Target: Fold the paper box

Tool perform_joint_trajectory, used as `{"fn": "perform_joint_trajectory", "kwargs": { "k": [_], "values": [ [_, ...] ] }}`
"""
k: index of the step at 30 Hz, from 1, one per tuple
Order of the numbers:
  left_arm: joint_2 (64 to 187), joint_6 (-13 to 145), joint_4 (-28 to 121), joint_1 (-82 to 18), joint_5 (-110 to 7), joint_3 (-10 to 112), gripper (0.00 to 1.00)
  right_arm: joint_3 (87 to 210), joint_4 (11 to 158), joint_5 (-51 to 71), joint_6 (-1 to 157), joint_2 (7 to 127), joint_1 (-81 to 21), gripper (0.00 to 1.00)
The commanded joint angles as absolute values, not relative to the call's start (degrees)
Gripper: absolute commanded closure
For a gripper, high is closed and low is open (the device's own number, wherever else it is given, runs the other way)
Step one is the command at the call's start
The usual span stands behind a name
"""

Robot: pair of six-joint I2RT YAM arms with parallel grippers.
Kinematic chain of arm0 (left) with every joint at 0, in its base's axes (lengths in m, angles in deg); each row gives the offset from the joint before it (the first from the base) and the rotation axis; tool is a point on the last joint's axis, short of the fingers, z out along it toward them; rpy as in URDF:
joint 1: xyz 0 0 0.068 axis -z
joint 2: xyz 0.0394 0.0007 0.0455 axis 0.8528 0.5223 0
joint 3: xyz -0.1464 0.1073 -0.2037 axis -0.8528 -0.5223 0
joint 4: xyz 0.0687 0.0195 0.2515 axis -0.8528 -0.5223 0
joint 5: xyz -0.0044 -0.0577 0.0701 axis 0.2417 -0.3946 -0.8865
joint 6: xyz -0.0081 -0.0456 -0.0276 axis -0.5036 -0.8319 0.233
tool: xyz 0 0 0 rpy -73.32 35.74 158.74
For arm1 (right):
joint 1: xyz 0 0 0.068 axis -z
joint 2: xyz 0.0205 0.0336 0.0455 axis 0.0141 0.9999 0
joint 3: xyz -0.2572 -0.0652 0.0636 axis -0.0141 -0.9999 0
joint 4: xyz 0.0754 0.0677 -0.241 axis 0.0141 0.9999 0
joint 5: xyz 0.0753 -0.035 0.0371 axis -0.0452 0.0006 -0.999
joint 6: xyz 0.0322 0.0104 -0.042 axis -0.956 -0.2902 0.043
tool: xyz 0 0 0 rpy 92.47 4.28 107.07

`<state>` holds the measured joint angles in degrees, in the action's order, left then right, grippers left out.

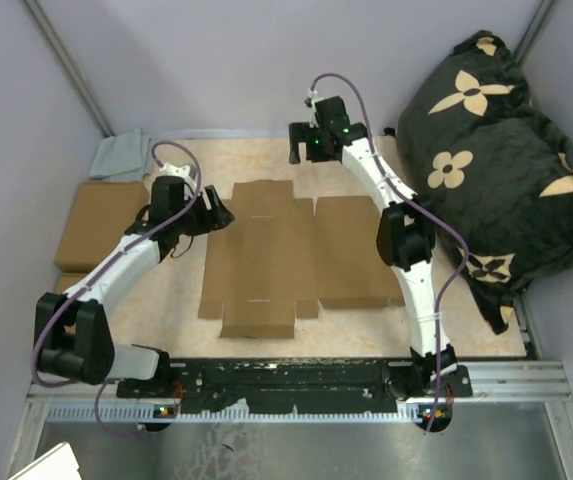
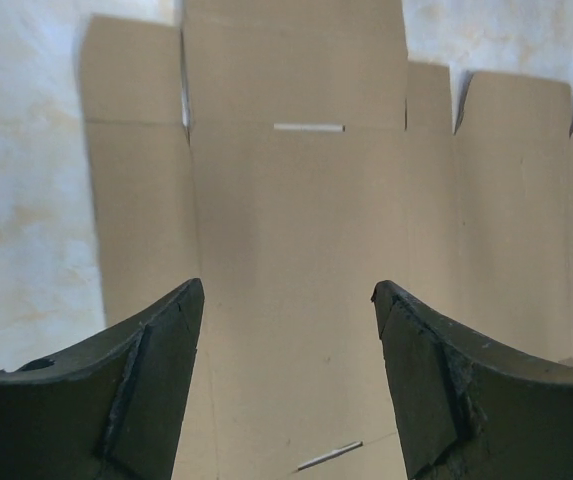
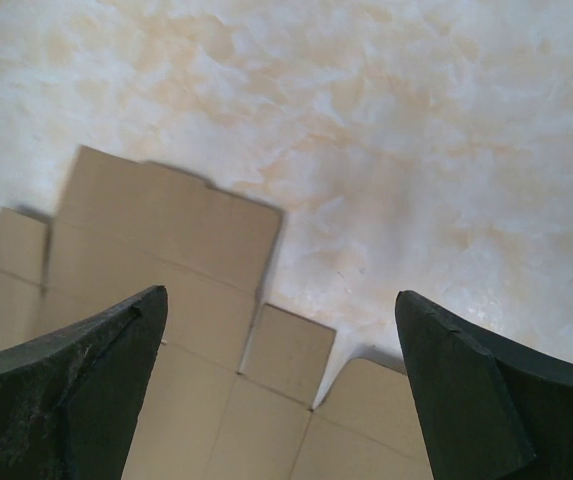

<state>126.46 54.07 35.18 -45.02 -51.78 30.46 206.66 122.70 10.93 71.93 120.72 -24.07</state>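
The paper box (image 1: 291, 258) lies flat and unfolded on the table as a brown die-cut cardboard sheet with flaps and creases. My left gripper (image 1: 221, 213) hovers at the sheet's left edge, open and empty; its wrist view looks across the sheet (image 2: 296, 260) between the spread fingers (image 2: 156, 370). My right gripper (image 1: 301, 150) is raised above the sheet's far edge, open and empty; its wrist view shows the sheet's far flaps (image 3: 166, 250) and bare table below.
Smaller closed brown boxes (image 1: 101, 225) are stacked at the left, with a grey cloth (image 1: 121, 157) behind them. A large black cushion with beige flowers (image 1: 506, 160) fills the right side. Grey walls enclose the table (image 1: 166, 300).
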Motion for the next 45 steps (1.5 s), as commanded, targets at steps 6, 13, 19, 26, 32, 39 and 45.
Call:
{"fn": "perform_joint_trajectory", "kwargs": {
  "k": [6, 13, 19, 26, 32, 39, 45],
  "values": [
    [136.07, 51.85, 36.32, -42.45, -47.61, 30.08, 0.25, 209.89, 126.46, 8.97, 77.35, 128.85, -22.52, 0.03],
    [141.59, 50.45, 36.26, -38.78, -48.63, 31.18, 0.28, 205.76, 127.13, 4.25, 78.07, 128.45, -22.52, 0.1],
    [146.6, 49.1, 36.66, -34.84, -48.65, 32.77, 0.29, 199.28, 126.25, 0.61, 77.98, 125.84, -22.6, 0.16],
    [149.8, 48.17, 37.01, -33.84, -48.74, 33.7, 0.29, 196.64, 127.44, -2.56, 78.94, 125.1, -23.49, 0.2],
    [151.64, 48.21, 35.03, -33.84, -49.97, 34.38, 0.29, 191.38, 126.22, -4.11, 79.44, 122.58, -24.82, 0.22],
    [151.67, 47.6, 34.29, -33.83, -50.94, 34.45, 0.3, 183.99, 122.69, -4.8, 78.59, 116.02, -24.98, 0.23],
    [150.99, 46.95, 34.26, -33.85, -51.25, 33.99, 0.3, 178.32, 121.09, -6.96, 78.27, 110.36, -25.36, 0.24]
  ]
}}
